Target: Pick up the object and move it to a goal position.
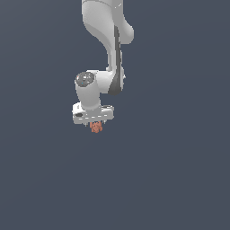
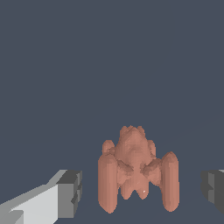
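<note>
Exterior view: the white Panda arm (image 1: 108,54) comes down from the top of frame w/ the end effector (image 1: 95,126) pointing down, and the object (image 1: 96,127), a small reddish-orange knobbly lump, sits right under the palm, partly hidden by it. Background is a flat grey-blue surface (image 1: 179,179) w/ no edges or shadows, so from here can't tell whether the object rests on that surface or is already off it, nor how wide the fingers stand. No goal marker visible in either view. Wrist view: the object (image 2: 138,173) sits between the two fingers, one dark pad (image 2: 70,193) on one side and the other pad (image 2: 214,190) at the far edge of frame, w/ clear gaps on both sides, so the end effector (image 2: 142,191) is spread apart and touching nothing. The object looks roughly centred, maybe slightly nearer the first pad. Judgement: this is the pre-grasp step, fingers straddling the object but not closed. Next move prob needs a squeeze on the lumpy flanks, then a lift; the knobbly sides could let it twist or slip. Exterior gives arm pose only; wrist alone shows the finger gap.
</note>
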### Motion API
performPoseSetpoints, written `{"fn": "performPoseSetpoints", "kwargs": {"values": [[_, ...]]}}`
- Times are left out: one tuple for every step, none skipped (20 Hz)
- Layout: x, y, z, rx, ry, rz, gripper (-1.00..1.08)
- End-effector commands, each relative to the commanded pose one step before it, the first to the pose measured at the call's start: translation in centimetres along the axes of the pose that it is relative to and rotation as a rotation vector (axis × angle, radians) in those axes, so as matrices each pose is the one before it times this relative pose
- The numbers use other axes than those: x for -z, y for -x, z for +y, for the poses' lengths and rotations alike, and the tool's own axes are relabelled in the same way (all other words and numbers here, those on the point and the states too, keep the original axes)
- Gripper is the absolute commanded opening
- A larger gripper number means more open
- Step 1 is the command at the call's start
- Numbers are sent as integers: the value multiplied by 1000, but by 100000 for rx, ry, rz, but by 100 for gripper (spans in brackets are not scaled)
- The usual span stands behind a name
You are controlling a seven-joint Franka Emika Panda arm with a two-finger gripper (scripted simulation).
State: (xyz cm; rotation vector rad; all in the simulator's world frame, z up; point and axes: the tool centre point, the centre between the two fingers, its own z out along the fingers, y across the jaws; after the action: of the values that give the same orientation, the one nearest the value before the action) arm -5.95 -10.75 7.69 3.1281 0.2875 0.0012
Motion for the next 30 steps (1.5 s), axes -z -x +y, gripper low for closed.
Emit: {"fn": "performPoseSetpoints", "kwargs": {"values": [[-1229, 99, -11, 55, -36, -93, 100], [-527, 29, 15, 0, 0, 0, 100], [-456, 6, -21, 68, 2, 10, 100], [-395, 10, 16, 0, 0, 0, 100], [-328, 1, 16, 0, 0, 0, 100], [-254, -22, -19, 68, 1, 9, 100], [-194, -15, 16, 0, 0, 0, 100], [-132, -17, 14, 0, 0, 0, 100], [-76, -14, 9, 0, 0, 0, 100], [-24, -5, 3, 0, 0, 0, 100], [0, 0, 0, 0, 0, 0, -100], [0, 0, 0, 0, 0, 0, -100], [0, 0, 0, 0, 0, 0, -100], [0, 0, 0, 0, 0, 0, -100], [0, 0, 0, 0, 0, 0, -100], [0, 0, 0, 0, 0, 0, -100], [0, 0, 0, 0, 0, 0, -100], [0, 0, 0, 0, 0, 0, -100], [0, 0, 0, 0, 0, 0, -100], [0, 0, 0, 0, 0, 0, -100], [3, 5, -2, 0, 0, 0, -100], [22, 2, -12, 0, 0, 0, -100], [66, 6, -35, 0, 0, 0, -100], [111, 10, -58, 0, 0, 0, -100], [155, 13, -81, 0, 0, 0, -100], [199, 17, -104, 0, 0, 0, -100], [244, 21, -127, 0, 0, 0, -100], [289, 25, -151, 0, 0, 0, -100], [334, 29, -174, 0, 0, 0, -100], [380, 33, -198, 0, 0, 0, -100]]}}
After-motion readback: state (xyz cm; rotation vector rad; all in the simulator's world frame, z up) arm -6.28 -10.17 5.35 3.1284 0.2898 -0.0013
